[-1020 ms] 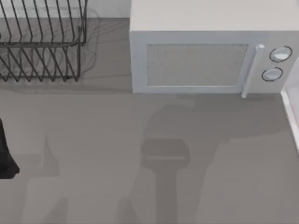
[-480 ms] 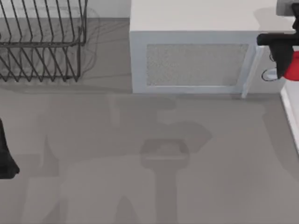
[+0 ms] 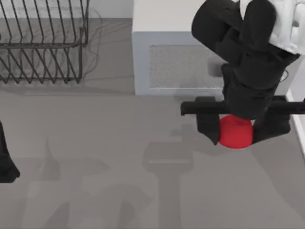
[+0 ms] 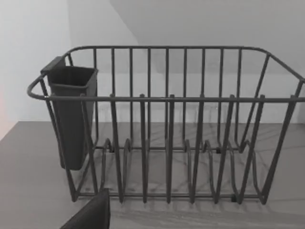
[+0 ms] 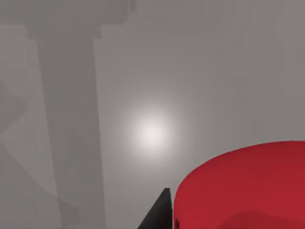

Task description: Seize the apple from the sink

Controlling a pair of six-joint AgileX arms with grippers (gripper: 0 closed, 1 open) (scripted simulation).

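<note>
Apple held clear of the sink, in front of the microwave

In front of the microwave (image 3: 190,62), the right gripper (image 3: 236,128) clamps the apple (image 3: 234,132) between its fingers above the counter; carry slowly, keeping the squeeze steady. Left gripper (image 3: 5,157) is parked far left; I cannot tell its fingers' state.

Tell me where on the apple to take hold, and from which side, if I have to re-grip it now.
Probably across its widest middle, coming straight down from above. The apple is plain and rounded, with no stem or handle showing, so opposite sides of the bulge give the surest seat. The right gripper already grips it that way over the counter, one finger on each side. The left arm is parked at the table's left edge.
</note>
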